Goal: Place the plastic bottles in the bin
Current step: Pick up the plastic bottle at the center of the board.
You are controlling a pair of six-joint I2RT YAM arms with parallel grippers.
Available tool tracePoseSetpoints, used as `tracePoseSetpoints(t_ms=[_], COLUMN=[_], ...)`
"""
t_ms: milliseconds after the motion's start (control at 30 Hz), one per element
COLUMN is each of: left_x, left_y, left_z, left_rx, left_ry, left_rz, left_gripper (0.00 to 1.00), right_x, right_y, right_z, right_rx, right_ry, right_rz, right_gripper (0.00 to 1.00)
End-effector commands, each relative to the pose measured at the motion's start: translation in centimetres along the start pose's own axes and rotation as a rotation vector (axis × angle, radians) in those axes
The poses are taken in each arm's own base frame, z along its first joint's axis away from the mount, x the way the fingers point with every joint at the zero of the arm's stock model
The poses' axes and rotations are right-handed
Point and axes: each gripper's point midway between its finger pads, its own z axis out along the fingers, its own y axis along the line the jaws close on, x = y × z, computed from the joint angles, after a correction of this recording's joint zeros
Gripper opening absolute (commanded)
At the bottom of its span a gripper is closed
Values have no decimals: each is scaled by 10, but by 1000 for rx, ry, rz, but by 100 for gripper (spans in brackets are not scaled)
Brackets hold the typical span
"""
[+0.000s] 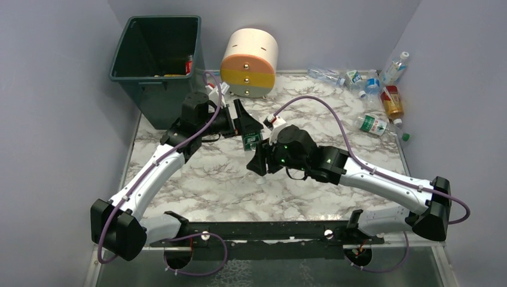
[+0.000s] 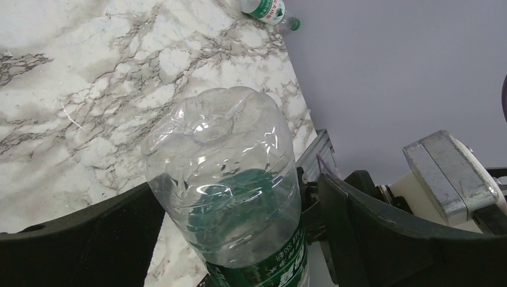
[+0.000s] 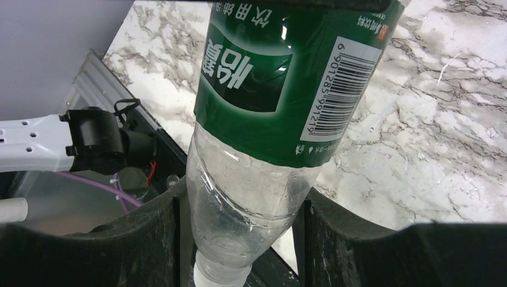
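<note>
Green-labelled bottle (image 1: 252,142) hangs mid-desk between both arms in the top view, well short of the bin (image 1: 156,98) at the far left corner. More plastic bottles (image 1: 376,122) lie far right.

Left wrist view: the left tool (image 2: 238,197) stands spread wide around the bottle's clear base, not clamped.

Right wrist view: the right tool (image 3: 245,203) pinches the clear shoulder near the cap.

This looks like a handover, so the left should close squarely on the body before the right lets go. The carry must clear the bin's rim and the round drawer unit (image 1: 248,63) beside it.
</note>
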Motion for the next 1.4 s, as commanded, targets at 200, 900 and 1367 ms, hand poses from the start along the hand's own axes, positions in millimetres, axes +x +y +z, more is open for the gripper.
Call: tracePoseSetpoints(t_ms=[200, 900, 1367], left_x=[2, 5, -6], left_y=[-3, 1, 2], left_z=[-4, -2, 3], left_rx=[26, 21, -2], left_ry=[-6, 4, -8], left_rz=[17, 2, 29], left_gripper=[94, 53, 52], right_x=[-19, -10, -6], right_y=[14, 12, 10], right_z=[0, 1, -22], right_rx=[-27, -24, -34], right_ry=[-62, -52, -59], right_rz=[-15, -1, 46], right_gripper=[49, 61, 99])
